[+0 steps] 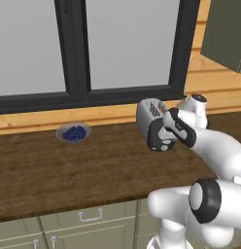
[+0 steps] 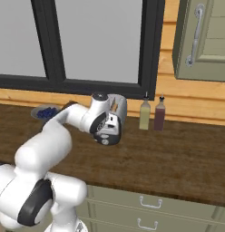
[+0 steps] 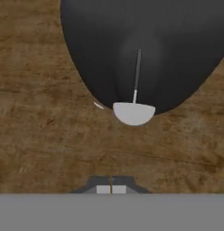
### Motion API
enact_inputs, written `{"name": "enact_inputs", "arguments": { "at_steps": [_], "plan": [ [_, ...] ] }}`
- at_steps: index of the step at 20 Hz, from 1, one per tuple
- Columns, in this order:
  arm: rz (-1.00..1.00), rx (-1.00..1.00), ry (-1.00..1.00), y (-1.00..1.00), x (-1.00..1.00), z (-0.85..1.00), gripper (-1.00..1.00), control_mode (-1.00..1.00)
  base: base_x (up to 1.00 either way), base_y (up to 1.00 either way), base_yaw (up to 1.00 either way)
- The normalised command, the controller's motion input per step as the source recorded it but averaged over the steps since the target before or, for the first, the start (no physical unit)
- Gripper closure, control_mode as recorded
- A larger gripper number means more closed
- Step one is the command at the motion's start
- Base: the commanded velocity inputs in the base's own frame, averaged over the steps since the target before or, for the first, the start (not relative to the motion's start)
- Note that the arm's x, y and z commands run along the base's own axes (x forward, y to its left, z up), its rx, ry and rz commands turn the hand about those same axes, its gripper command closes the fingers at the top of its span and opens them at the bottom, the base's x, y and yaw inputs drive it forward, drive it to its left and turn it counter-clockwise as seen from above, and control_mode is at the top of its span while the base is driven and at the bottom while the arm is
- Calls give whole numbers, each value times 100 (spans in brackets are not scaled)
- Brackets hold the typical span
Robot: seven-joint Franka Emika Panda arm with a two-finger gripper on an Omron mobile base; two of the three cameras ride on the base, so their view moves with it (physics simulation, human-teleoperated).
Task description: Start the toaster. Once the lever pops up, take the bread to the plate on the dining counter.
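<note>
My gripper (image 3: 111, 187), fingertips together, hangs above toaster (image 1: 152, 127); lever (image 3: 133, 113) looks small, stiff, slippery — press its top.

toaster (image 1: 150, 116) on the worktop (image 1: 69, 170), blueberry bowl (image 1: 74, 133) to its left

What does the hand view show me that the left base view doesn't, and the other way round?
Hand view: a pale lever close up, at the foot of a thin vertical slot, with the shut gripper pointing at it but apart from it. Left base view: the window, a bowl of blueberries, beige drawers and the white arm reaching to the toaster. Both: the toaster's dark end and the brown wood worktop.
</note>
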Motion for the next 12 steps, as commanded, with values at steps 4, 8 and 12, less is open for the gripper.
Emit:
{"name": "enact_inputs", "arguments": {
  "at_steps": [4, 8, 12],
  "plan": [
    [0, 0, 0, 0, -86, 100, 100, -100, 0, 0, 0],
    [0, 0, 0, 0, -50, 100, 100, -100, 0, 0, 0],
    [0, -1, -10, 0, -15, 99, 100, -100, 0, 0, 0]
  ]
}}
